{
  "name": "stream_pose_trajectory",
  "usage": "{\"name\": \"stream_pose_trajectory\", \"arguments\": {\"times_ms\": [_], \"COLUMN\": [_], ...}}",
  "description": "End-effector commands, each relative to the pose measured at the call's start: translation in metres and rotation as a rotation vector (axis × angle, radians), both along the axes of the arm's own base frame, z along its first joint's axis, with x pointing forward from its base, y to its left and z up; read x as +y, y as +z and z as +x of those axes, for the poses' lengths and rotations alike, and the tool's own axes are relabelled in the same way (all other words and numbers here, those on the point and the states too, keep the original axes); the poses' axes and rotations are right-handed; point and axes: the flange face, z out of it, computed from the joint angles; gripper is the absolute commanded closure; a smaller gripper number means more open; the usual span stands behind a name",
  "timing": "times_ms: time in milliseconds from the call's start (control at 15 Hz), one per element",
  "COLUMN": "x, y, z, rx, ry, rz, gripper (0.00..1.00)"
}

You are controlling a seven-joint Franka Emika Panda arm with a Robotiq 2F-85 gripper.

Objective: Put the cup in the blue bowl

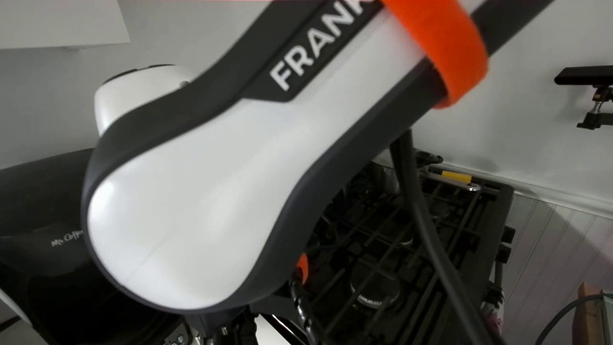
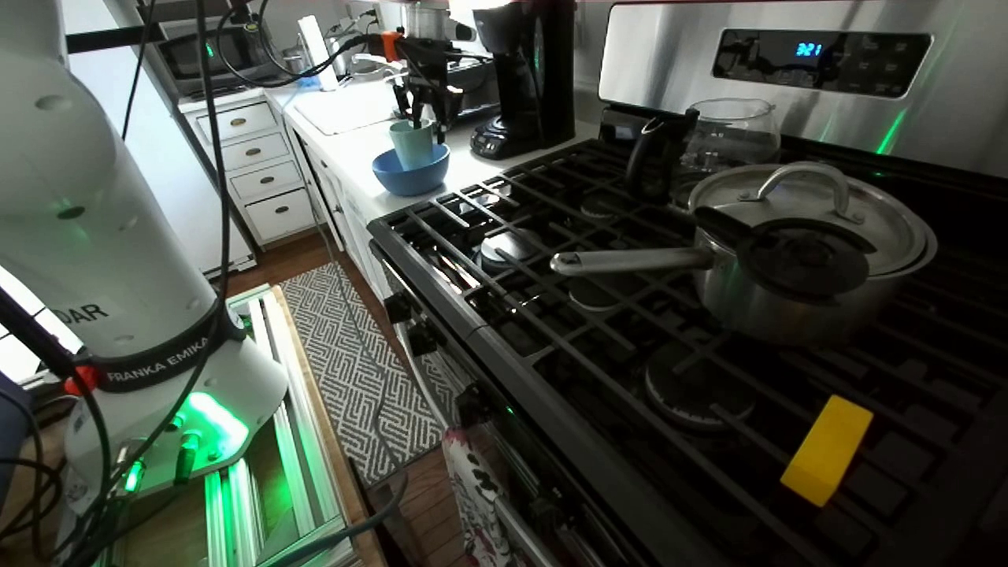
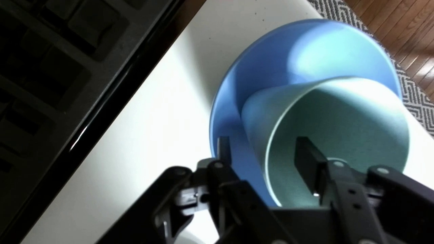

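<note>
The pale light-blue cup [image 2: 413,146] stands inside the blue bowl [image 2: 407,183], slightly tilted, on the white counter. In the wrist view the cup [image 3: 366,122] opens toward the camera and the bowl [image 3: 261,61] shows around it. My gripper [image 2: 428,124] is at the cup's rim from above. In the wrist view the gripper [image 3: 262,145] is open: one finger is over the cup's inside, the other outside its wall, with gaps between both fingers and the wall. In an exterior view the arm [image 1: 191,230] hides the cup and bowl.
The black stove [image 2: 504,331] stands beside the bowl, its edge [image 3: 112,115] close in the wrist view. A black coffee maker [image 2: 543,79] is behind the bowl. A steel pot [image 2: 787,291], glass carafe [image 2: 732,134] and yellow block [image 2: 827,450] are on the stove. A sink [image 2: 346,110] lies beyond.
</note>
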Motion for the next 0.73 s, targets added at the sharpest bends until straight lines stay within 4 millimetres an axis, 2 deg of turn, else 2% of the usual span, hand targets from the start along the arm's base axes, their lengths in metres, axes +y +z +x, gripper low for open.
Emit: {"name": "stream_pose_trajectory", "arguments": {"times_ms": [0,133,200,400,600,667], "x": [0.004,0.001,-0.003,-0.026,-0.064,-0.035], "y": [0.025,0.041,0.05,0.077,0.096,0.086], "z": [-0.008,-0.019,-0.024,-0.041,-0.055,-0.033], "rx": [-0.045,-0.076,-0.103,-0.19,-0.283,-0.221], "ry": [0.021,0.027,0.019,-0.05,-0.199,-0.124], "rz": [-0.005,0.01,0.009,0.023,0.042,0.042], "gripper": [0.16,0.02,0.0,0.0,0.0,0.0]}}
